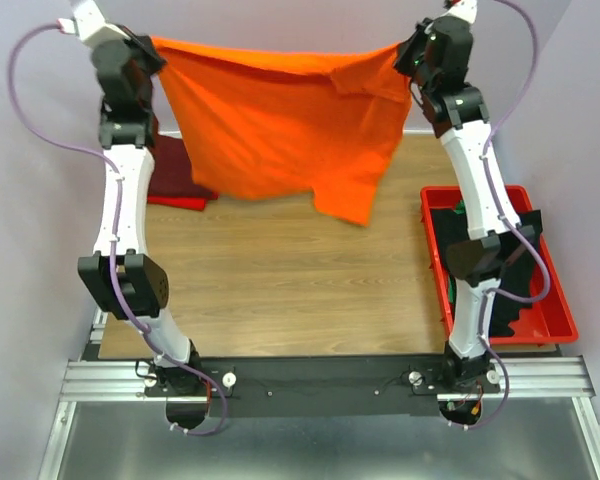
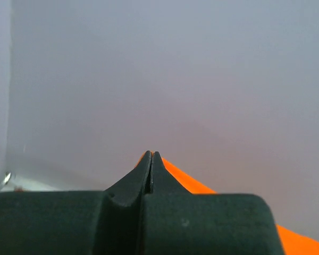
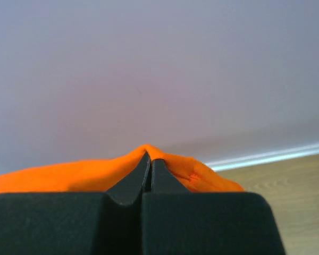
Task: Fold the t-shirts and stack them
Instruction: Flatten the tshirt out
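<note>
Claws both stayed out of the open: the left claw (image 1: pixel 150 52) was clenched on the orange t-shirt (image 1: pixel 280 130) at its 10 o'clock corner, the right claw (image 1: pixel 410 58) at 2 o'clock. The shirt hung spread above the bench (image 1: pixel 300 290). Maroon and red shirts (image 1: pixel 175 185) lay at 9 o'clock. A red tray (image 1: pixel 565 325) holding black cloth (image 1: pixel 515 315) sat at 3 o'clock.

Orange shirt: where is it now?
In the top view the orange t-shirt hangs stretched between the left gripper and right gripper, above the far half of the table.
</note>
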